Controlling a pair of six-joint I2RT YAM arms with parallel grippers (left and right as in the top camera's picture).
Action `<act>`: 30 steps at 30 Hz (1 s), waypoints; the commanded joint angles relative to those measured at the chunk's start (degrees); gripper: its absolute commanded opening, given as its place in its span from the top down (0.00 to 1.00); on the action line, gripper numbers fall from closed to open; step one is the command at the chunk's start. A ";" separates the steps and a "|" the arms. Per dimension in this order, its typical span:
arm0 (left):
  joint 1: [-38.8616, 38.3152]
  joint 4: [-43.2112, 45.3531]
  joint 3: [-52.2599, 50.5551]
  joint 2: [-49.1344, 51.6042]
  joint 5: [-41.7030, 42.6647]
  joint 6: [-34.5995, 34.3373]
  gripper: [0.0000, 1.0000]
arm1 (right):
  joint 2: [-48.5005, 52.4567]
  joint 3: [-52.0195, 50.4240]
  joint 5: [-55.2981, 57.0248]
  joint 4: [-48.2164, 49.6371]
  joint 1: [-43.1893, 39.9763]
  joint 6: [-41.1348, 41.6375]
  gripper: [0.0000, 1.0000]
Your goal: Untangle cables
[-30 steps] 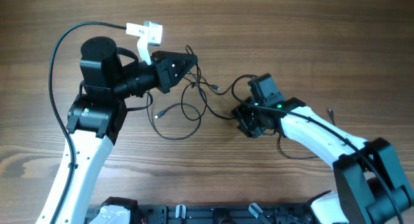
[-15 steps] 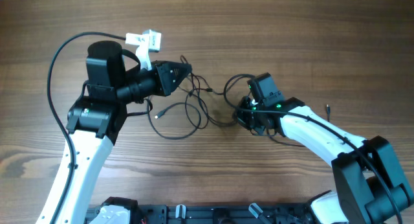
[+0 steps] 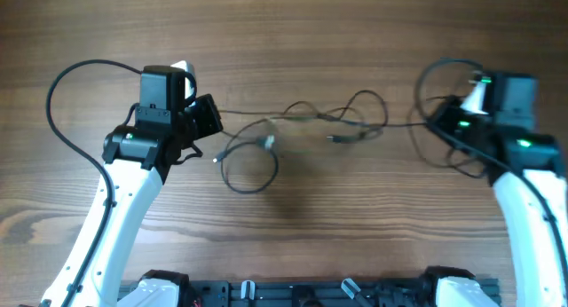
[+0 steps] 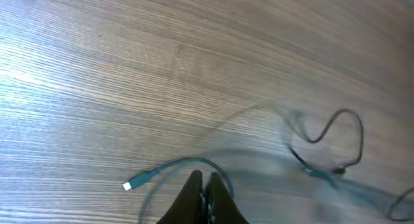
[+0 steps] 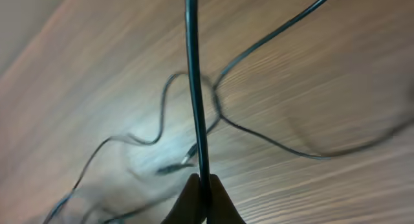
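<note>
On the left, the left gripper has its jaws pressed tight on one end of the cables. The cables run in a thin, wavy line across the middle of the table, with a round loop lying near the left gripper and a small plug near the middle. On the right, the right gripper has its jaws pinched together on the cables, and more loose loops lie around it.
</note>
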 commanded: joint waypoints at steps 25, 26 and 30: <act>-5.01 9.25 0.17 4.44 32.46 3.54 0.26 | -2.29 0.79 -69.26 31.04 -14.23 -2.08 0.95; -6.45 9.84 0.17 5.68 32.72 3.56 0.26 | -2.69 0.79 -68.17 33.18 -12.61 0.13 0.96; -11.76 13.25 0.17 9.64 33.44 3.56 0.25 | -3.02 0.79 -61.61 36.20 -4.87 5.46 0.96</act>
